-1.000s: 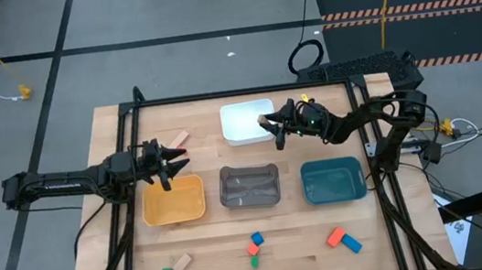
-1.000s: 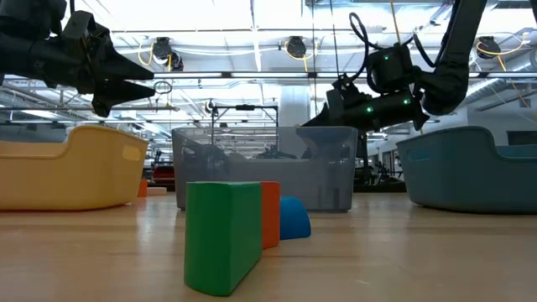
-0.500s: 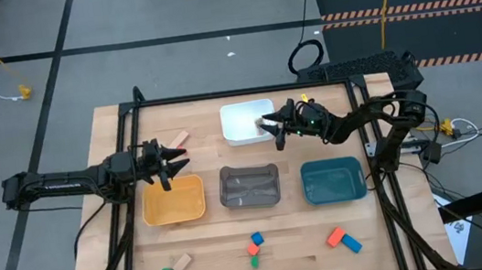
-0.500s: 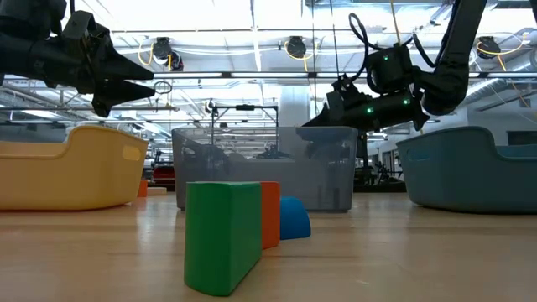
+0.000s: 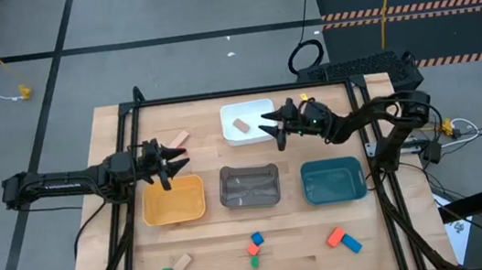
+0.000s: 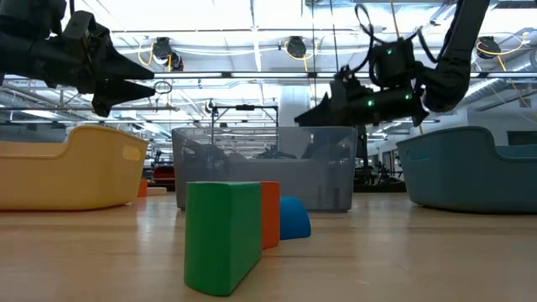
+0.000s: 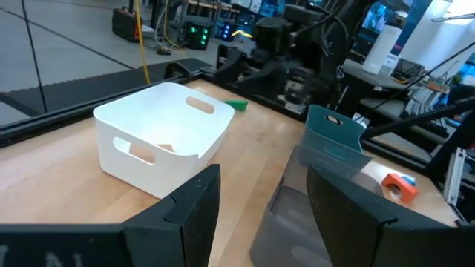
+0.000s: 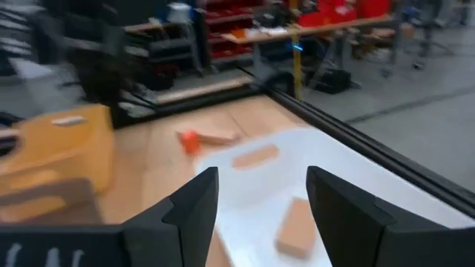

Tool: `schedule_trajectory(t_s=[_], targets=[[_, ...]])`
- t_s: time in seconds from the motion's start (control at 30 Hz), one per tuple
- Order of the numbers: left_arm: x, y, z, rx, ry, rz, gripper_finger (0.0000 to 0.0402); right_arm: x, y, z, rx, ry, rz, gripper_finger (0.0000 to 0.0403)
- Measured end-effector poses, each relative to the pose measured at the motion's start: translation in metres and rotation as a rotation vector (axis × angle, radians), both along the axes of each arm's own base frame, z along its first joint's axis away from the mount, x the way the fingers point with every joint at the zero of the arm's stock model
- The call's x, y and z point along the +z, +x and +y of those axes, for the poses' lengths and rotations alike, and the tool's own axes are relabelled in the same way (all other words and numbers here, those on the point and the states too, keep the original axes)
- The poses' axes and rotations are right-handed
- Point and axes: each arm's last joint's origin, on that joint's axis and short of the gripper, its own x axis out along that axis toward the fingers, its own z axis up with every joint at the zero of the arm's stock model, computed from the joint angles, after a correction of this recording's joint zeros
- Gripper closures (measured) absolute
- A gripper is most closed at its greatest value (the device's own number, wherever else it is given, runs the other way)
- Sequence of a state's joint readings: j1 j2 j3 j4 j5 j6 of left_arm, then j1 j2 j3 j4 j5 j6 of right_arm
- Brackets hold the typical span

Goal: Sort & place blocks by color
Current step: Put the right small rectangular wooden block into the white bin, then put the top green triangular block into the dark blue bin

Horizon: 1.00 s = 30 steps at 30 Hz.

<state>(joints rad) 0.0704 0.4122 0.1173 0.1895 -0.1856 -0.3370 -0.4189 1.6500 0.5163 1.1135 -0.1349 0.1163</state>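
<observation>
right gripper point(image 5: 268, 132): fingers parted, holding nothing, above the right edge of the white rectangular plastic tray point(image 5: 231, 113) | plain tan wooden cuboid block point(image 5: 242, 126): lying inside that tray | left gripper point(image 5: 176, 161): fingers apart, empty, over the yellow plastic tray's point(image 5: 175, 215) far edge

On the bench point(image 5: 145, 257) we see four trays: a white tray point(image 5: 234, 136) near the far edge, and nearer the middle a row of yellow tray point(image 5: 175, 215), grey tray point(image 5: 251, 198) and teal tray point(image 5: 334, 193).
</observation>
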Motion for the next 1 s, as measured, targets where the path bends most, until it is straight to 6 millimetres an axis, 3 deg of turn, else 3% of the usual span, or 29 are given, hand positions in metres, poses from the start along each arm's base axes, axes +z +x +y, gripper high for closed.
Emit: schedule_trajectory(t_s=[0.37, 0.77, 1.0], targets=[[0.017, 0.0, 0.001, 0.029, 0.013, -0.174, 0.0202, 0.042, -0.019, 0.015, 0.026, -0.043, 0.042, 0.0209], [0.037, -0.004, 0.001, 0.027, 0.016, -0.391, 0.0202, 0.065, -0.054, 0.029, 0.027, 0.014, 0.175, 0.0209], [0.04, -0.004, -0.001, -0.022, 0.008, -0.425, 0.0202, 0.076, -0.079, 0.039, 0.011, 0.035, 0.234, 0.0209]])
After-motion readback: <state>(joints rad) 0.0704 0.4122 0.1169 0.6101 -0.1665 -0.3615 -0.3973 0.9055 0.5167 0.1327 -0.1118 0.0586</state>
